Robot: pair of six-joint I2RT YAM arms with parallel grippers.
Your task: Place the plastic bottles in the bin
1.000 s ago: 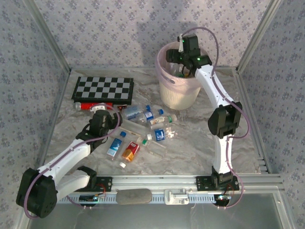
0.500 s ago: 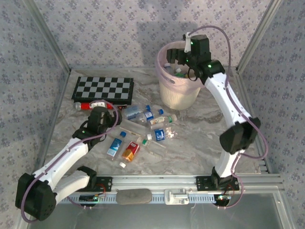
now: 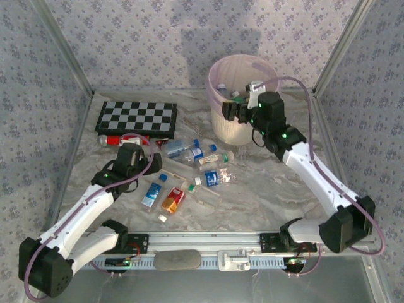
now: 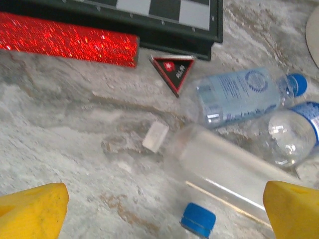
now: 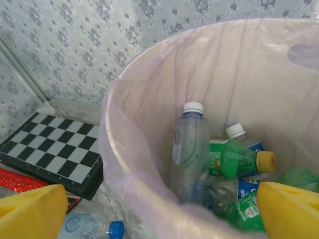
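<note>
Over bench (image 3: 252, 189), left of centre: left fingers (image 3: 135, 155) spread wide, nothing between them. Long clear bottle (image 4: 224, 172) lies by right fingertip, blue cap (image 4: 198, 219) at bottom edge of wrist view.

At near rim of bin (image 3: 218, 72), upper right of centre: right fingers (image 3: 235, 112) released, empty.

Inside bin: upright clear bottle (image 5: 189, 144), green bottles (image 5: 234, 159), more beneath.

Other plastic bottles (image 3: 199, 158) scattered mid-frame on bench, orange-red one (image 3: 172, 201) lowest in frame.

Upper left: chessboard (image 3: 136, 118), red glitter stick (image 4: 65, 45) along its near edge.
</note>
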